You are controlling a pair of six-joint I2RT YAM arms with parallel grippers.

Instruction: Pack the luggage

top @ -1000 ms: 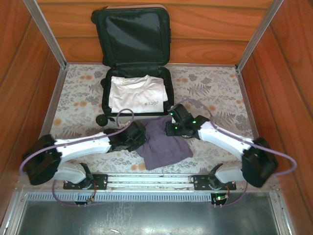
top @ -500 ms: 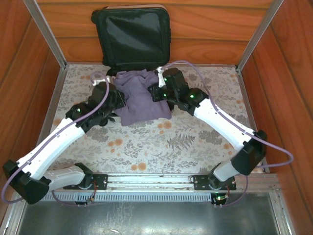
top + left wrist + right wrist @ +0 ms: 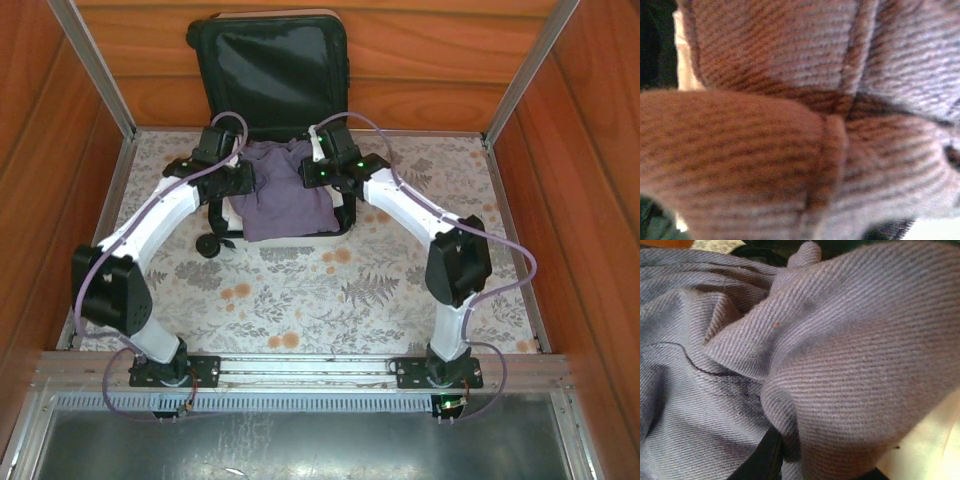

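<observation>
Two grippers clamp a purple garment (image 3: 285, 205) at upper centre: left gripper (image 3: 240, 172) and right gripper (image 3: 314, 170) each pinch a top corner over the open luggage (image 3: 270, 70).

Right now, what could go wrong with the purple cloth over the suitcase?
The purple cloth reaches the near rim of the luggage; if it lands like that, an edge may hang out and catch when the lid shuts. It is bunched where the left hand and right hand hold its far corners, so it may drop in crumpled. The hands are close to the upright lid and could bump it.
</observation>
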